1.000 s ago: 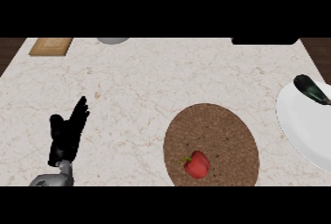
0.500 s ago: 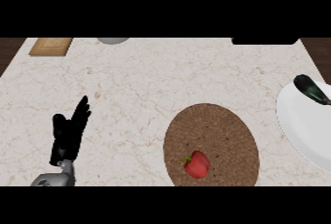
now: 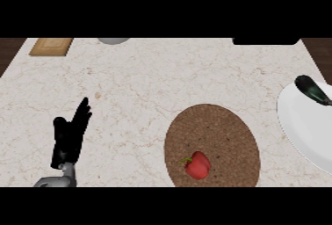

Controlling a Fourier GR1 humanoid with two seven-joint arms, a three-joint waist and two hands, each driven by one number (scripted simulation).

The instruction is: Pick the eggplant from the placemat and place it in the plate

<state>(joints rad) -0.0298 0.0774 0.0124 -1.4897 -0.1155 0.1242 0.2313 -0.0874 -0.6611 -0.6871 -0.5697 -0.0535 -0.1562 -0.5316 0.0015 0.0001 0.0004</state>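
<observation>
Eggplant (image 3: 314, 90) lies dark on the upper rim of the white plate (image 3: 301, 127) at the counter's (image 3: 149, 83) right edge. Left hand (image 3: 70, 136) rests open, fingers straight. A red pepper (image 3: 197, 165) sits on the round placemat (image 3: 213, 145).

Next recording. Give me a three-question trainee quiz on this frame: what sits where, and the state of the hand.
1. True or false: the eggplant lies on the placemat.
2. What is the red thing on the placemat: A) red pepper B) eggplant C) cup?
3. Which hand shows, and are its fingers straight or curled?

Key
1. False: the eggplant lies on the white plate, at the view's right edge.
2. A: a red pepper lies near the placemat's lower end.
3. The left hand, lower left, fingers straight, holding nothing. The right hand is not in view.
</observation>
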